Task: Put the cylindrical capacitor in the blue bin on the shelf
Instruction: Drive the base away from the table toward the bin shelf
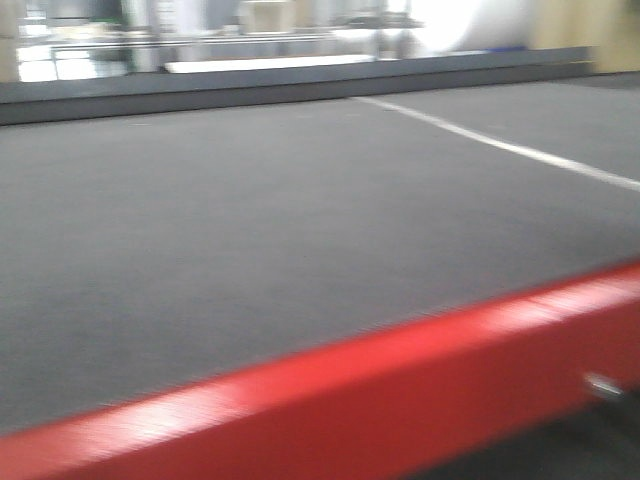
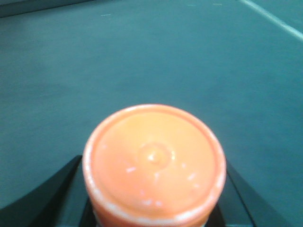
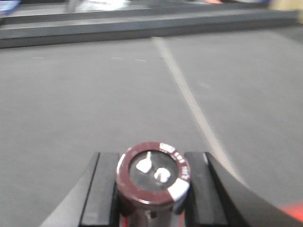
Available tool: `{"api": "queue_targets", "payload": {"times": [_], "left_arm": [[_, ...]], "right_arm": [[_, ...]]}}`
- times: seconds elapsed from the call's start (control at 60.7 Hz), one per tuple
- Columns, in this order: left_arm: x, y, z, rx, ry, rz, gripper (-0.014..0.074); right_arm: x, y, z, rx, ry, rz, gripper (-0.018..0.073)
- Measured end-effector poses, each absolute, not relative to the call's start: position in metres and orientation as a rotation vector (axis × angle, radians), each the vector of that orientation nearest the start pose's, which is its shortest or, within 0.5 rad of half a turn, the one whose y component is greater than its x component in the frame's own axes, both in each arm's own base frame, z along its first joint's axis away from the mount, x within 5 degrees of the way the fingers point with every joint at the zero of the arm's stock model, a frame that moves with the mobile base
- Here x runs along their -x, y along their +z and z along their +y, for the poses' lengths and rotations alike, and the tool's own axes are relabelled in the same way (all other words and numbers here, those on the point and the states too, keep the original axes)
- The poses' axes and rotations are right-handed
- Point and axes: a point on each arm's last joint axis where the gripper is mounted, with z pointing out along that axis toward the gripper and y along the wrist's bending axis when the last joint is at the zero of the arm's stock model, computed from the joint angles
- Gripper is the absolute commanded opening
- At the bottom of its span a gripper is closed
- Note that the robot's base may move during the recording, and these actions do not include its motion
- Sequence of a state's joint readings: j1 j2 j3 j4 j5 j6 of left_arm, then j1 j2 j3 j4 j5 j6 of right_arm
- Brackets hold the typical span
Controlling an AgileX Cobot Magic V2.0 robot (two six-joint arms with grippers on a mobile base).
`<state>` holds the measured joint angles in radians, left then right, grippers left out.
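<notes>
My right gripper [image 3: 151,196] is shut on the cylindrical capacitor [image 3: 152,171]. The capacitor has a maroon sleeve and a black end face with two silver terminals, and stands end-on between the black fingers [image 3: 102,189]. My left gripper [image 2: 154,198] is shut on a round orange cylinder [image 2: 154,161], also seen end-on, with black fingers [image 2: 52,194] on either side. Neither gripper shows in the front view. The shelf and the blue bin cannot be made out. Only blurred bright shapes [image 1: 280,30] show far back.
A wide dark grey table top [image 1: 250,220] stretches ahead, crossed by a white line [image 1: 500,145]. A low dark ledge [image 1: 300,85] runs along its far side. A red bar [image 1: 400,390] crosses the front view's near edge. The views are motion-blurred.
</notes>
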<state>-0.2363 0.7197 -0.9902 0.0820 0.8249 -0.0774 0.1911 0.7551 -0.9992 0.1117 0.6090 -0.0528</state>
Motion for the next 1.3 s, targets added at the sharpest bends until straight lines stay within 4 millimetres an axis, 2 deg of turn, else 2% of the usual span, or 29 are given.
{"api": "queue_targets", "payload": {"times": [1.302], "left_arm": [[-0.1193, 0.4057, -0.0231, -0.179, -0.102, 2.029, -0.0111]], "right_arm": [[-0.1344, 0.4219, 0.0320, 0.186, 0.219, 1.845, -0.0154]]}}
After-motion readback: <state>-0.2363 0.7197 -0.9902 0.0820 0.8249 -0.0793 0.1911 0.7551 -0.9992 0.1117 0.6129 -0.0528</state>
